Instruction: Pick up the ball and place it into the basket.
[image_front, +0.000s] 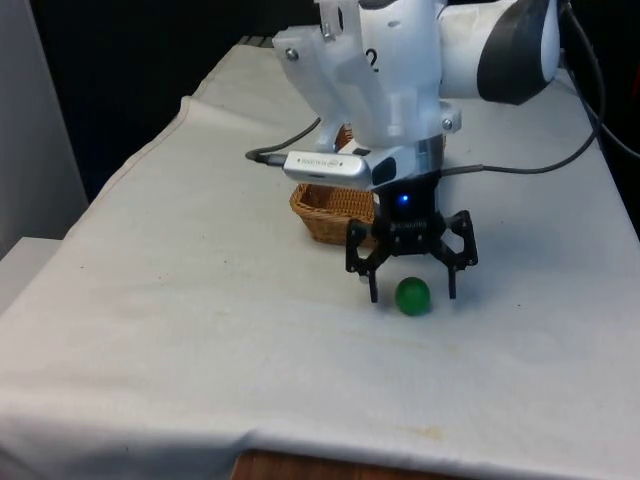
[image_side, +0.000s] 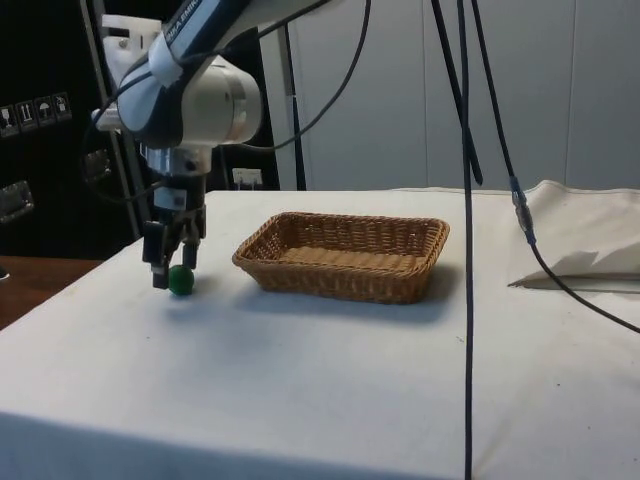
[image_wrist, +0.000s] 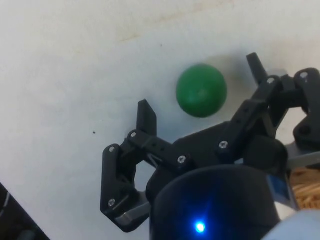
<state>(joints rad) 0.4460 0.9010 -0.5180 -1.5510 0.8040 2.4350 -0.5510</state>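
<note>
Arm (image_front: 400, 70): glossy white shells, dark grey joint band, black cables trailing. Gripper (image_front: 412, 292): black linkage fingers (image_wrist: 146, 116) with small silver screws.

A small, smooth green ball (image_front: 412, 296) lay on the white cloth, near the table's front edge. Just beyond it stood a shallow rectangular wicker basket (image_side: 345, 255) of light brown weave, upright with nothing inside, close to the ball but not touching.
</note>
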